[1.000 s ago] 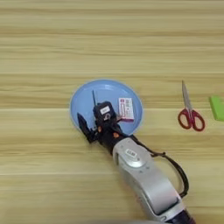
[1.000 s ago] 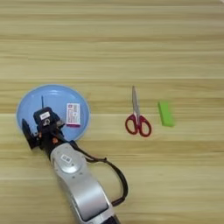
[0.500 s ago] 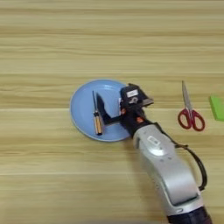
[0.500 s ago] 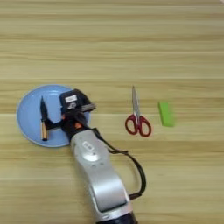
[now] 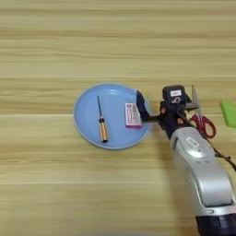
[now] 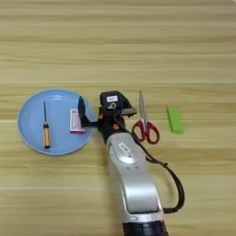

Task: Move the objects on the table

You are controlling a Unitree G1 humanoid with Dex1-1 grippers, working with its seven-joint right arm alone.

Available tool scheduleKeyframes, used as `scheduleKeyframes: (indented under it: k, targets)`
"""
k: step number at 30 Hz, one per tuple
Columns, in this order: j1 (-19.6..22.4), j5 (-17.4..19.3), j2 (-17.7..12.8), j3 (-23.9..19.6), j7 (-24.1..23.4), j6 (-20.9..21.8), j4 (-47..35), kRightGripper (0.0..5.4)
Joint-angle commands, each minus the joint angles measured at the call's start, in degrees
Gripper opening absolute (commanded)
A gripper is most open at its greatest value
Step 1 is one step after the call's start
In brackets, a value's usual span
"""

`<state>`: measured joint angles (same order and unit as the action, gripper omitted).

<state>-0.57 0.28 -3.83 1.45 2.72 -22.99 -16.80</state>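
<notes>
You get the green block (image 6: 174, 120) whole only in the right eye view, lying flat on the table (image 6: 118, 41) well to the right of the scissors (image 6: 144, 122); in the left eye view the picture's right edge cuts it. The left eye view in turn shows bare wood to the left of the plate (image 5: 87, 124), while in the right eye view the plate sits close to the left edge.

Your right gripper (image 6: 99, 113) stands between the plate and the scissors, over the plate's right rim. One black finger (image 5: 141, 103) reaches over the rim, just beside the box (image 5: 132, 115); the other finger sticks out to the right past the black wrist block, so the fingers are spread wide, but you cannot tell whether the finger touches the box. The arm also hides part of the scissors: in the left eye view it covers one red handle loop, and the blades show as a thin steel strip pointing away from you.

The plate is round, smooth and light blue with a shallow raised rim. On it lie the slim screwdriver (image 5: 101, 123), thin dark shaft toward the far side and orange-and-black handle toward you, and the small flat white-and-pink box, near the right rim and well apart from the screwdriver. The printing on the box is too small to read. The forearm (image 6: 131, 184) is a rounded silver shell with a black cable looping at its right side; the bottom edge cuts it off. The table is light wood with long grain stripes running left to right.
</notes>
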Motion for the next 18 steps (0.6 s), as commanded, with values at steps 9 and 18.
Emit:
scheduleKeyframes:
  k: [9,18]
  targets:
    - [3.13,2.25,-7.02,-13.24,0.38,5.60,3.69,5.38]
    - [0.78,2.29,-12.16,-20.96,0.64,10.93,10.17,5.38]
